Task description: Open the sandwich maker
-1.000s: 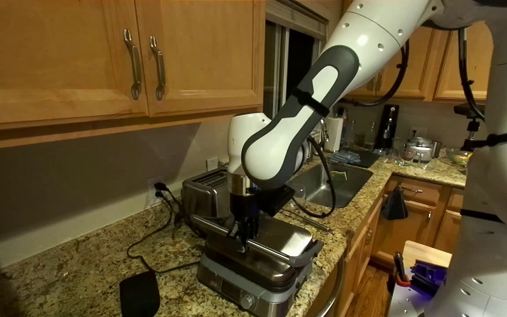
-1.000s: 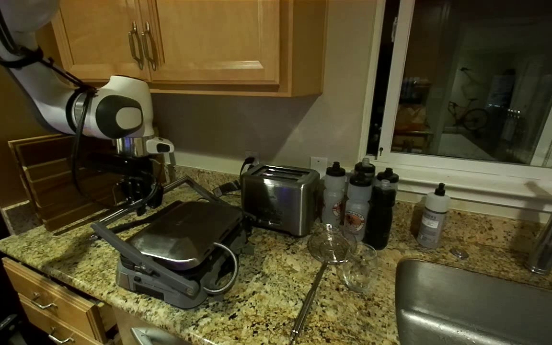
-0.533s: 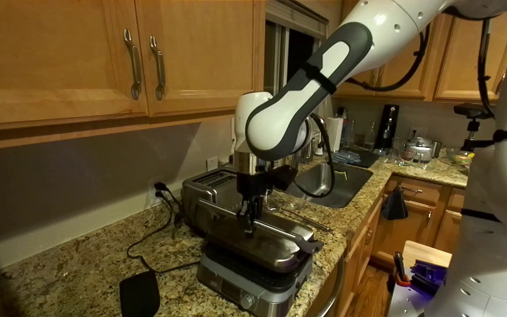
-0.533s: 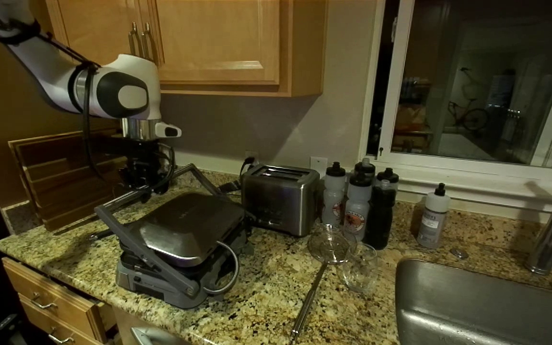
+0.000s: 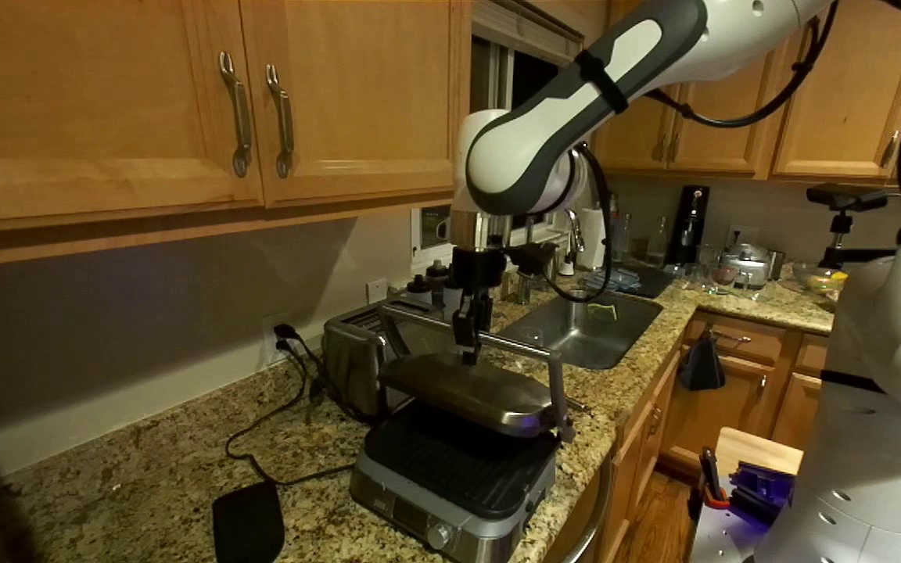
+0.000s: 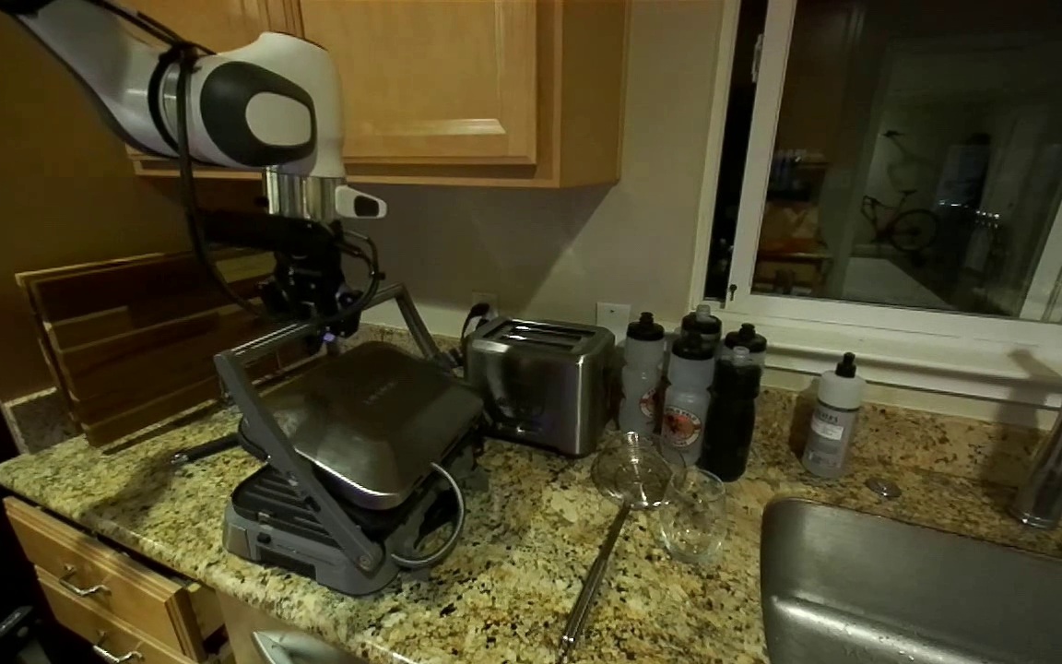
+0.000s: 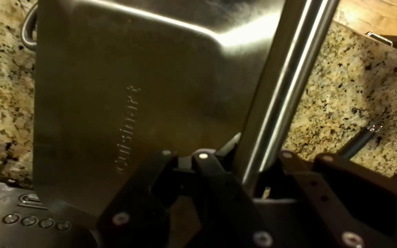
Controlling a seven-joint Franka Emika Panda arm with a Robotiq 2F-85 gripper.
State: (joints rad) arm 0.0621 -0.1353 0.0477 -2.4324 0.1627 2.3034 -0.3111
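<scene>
Left of the counter's edge (image 5: 594, 460) in an exterior view sits the sandwich maker (image 5: 419, 500), a gap between raised lid (image 5: 482, 395) and ribbed plate (image 5: 450, 469). I have the claw (image 7: 258, 167) pinched round its bar handle (image 7: 278, 96), dark fingers (image 7: 226, 193) hiding the contact.

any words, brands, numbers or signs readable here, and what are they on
"Cuisinart": lid of the wide stainless-steel-and-black sandwich maker.
Too blurred: orange-red logos, translucent black-capped squeeze bottles.
Too small: label, slim white-and-grey bottle.
Too blurred: outline icon, boxy silver toaster.
Too small: mark, sandwich maker's front.
</scene>
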